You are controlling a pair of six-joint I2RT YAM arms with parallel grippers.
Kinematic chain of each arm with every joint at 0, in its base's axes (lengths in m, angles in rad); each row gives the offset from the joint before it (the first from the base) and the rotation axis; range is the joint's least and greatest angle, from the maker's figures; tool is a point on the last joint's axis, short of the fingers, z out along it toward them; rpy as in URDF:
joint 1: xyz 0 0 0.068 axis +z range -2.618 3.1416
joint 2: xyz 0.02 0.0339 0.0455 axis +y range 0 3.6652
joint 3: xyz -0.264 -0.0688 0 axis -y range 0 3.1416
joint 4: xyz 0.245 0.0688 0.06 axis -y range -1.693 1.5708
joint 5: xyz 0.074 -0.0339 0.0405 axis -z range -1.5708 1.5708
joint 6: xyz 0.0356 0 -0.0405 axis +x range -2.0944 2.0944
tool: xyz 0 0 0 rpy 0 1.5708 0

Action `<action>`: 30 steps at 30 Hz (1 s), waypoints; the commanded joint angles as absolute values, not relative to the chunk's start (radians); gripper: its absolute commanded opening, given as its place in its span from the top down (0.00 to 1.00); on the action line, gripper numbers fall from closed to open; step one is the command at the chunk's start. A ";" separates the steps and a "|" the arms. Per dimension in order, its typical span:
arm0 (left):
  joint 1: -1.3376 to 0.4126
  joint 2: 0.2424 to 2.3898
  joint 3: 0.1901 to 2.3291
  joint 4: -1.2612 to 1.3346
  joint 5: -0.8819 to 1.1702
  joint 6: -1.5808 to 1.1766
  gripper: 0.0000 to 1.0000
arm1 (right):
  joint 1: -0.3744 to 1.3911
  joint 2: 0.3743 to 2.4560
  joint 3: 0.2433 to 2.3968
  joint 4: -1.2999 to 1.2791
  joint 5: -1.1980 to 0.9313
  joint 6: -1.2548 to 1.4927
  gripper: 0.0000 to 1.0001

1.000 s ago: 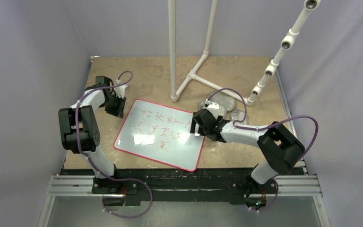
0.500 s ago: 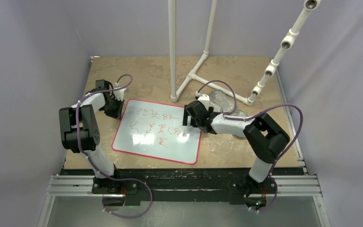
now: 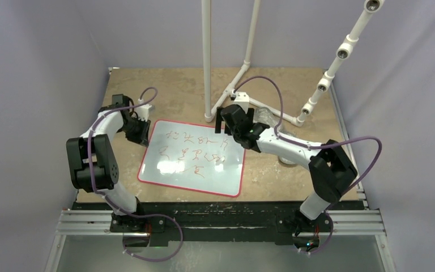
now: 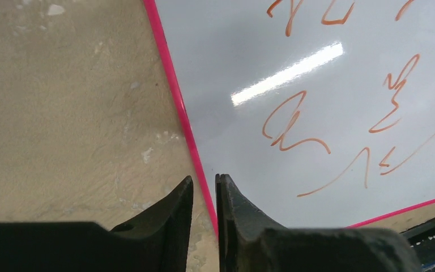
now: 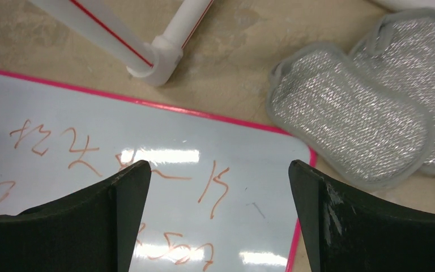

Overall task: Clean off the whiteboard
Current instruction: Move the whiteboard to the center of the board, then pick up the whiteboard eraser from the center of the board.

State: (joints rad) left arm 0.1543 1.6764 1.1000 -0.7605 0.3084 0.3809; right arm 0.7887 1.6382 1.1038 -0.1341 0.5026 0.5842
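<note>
The whiteboard [image 3: 192,158] lies flat on the tan table, glossy white with a red rim and red scribbles across it. My left gripper [image 3: 143,131] is at its upper left edge. In the left wrist view the left gripper [image 4: 204,181] has its jaws closed to a narrow slit, and the whiteboard's [image 4: 328,113] red rim runs between them. My right gripper [image 3: 224,121] hovers over the board's top right corner. The right wrist view shows the right gripper [image 5: 215,170] open wide, holding nothing, above the whiteboard [image 5: 249,147].
Two silvery-grey oval pads [image 5: 345,124] [image 5: 413,62] lie overlapping just right of the board's corner, partly hidden by the right arm [image 3: 264,117]. A white pipe frame [image 3: 207,56] stands behind the board, its foot [image 5: 164,54] close to the rim. A slanted pipe with fittings [image 3: 340,54] rises at the right.
My right arm swung from the board's right edge up to its top right corner. The board turned a little and now lies squarer. The left jaws stayed nearly shut above the rim.
</note>
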 commanded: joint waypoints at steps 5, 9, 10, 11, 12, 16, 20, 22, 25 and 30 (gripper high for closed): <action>0.150 1.619 1.216 -0.805 0.344 0.339 0.66 | 0.711 1.726 1.223 -0.149 0.648 0.471 0.21; 0.150 1.623 1.198 -0.728 0.345 0.323 0.59 | 0.701 1.818 1.304 -0.149 0.642 0.450 0.27; 0.150 1.626 1.188 -0.716 0.336 0.319 0.57 | 0.699 1.842 1.325 -0.152 0.641 0.446 0.30; 0.151 1.631 1.185 -0.705 0.329 0.314 0.56 | 0.695 1.862 1.344 -0.156 0.641 0.445 0.32; 0.151 1.634 1.186 -0.699 0.320 0.306 0.51 | 0.686 1.880 1.359 -0.158 0.637 0.446 0.34; 0.151 1.616 1.210 -0.670 0.223 0.275 0.12 | 0.641 1.918 1.397 -0.145 0.600 0.452 0.39; 0.155 1.551 1.198 -0.612 0.170 0.265 0.02 | 0.629 1.956 1.441 -0.164 0.575 0.452 0.48; 0.155 1.533 1.196 -0.596 0.158 0.258 0.01 | 0.629 1.969 1.450 -0.180 0.563 0.464 0.49; 0.154 1.534 1.204 -0.593 0.147 0.238 0.01 | 0.629 1.977 1.444 -0.183 0.554 0.468 0.49; 0.158 1.543 1.213 -0.572 0.166 0.209 0.01 | 0.629 1.991 1.445 -0.209 0.543 0.482 0.45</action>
State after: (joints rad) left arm 0.1547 1.5486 1.1873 -0.6136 0.1673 0.2520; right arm 0.6220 1.9823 1.4120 -0.1757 0.5579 0.4671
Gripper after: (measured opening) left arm 0.990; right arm 0.531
